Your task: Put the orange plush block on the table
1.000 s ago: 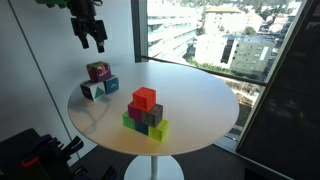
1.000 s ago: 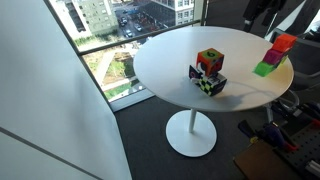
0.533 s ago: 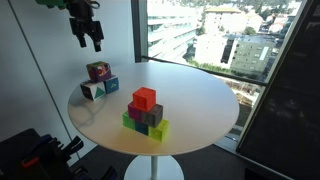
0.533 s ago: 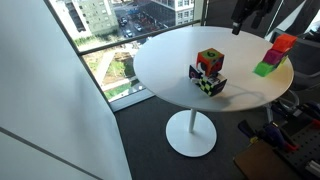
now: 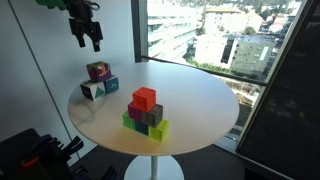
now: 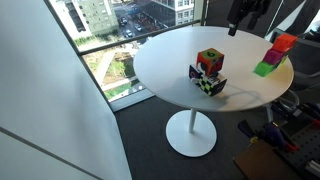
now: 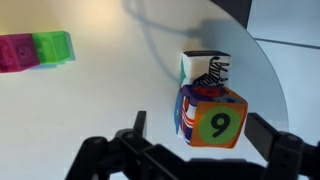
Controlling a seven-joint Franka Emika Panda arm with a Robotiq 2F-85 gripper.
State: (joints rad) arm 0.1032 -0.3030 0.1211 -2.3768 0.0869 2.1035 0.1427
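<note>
Looking like an upper-floor office or lab room. Tall windows [image 5: 195, 35] are looking down on city buildings [image 5: 228, 48] far below. A round white table [image 5: 205, 100] is standing on dark carpet [image 6: 145, 135], near a plain white wall [image 6: 40, 125].

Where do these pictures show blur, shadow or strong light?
Wrist view: the gripper is dark and blurred, the orange plush block is sharp, a grey shadow lies on the table. In an exterior view the buildings outside look washed out.
</note>
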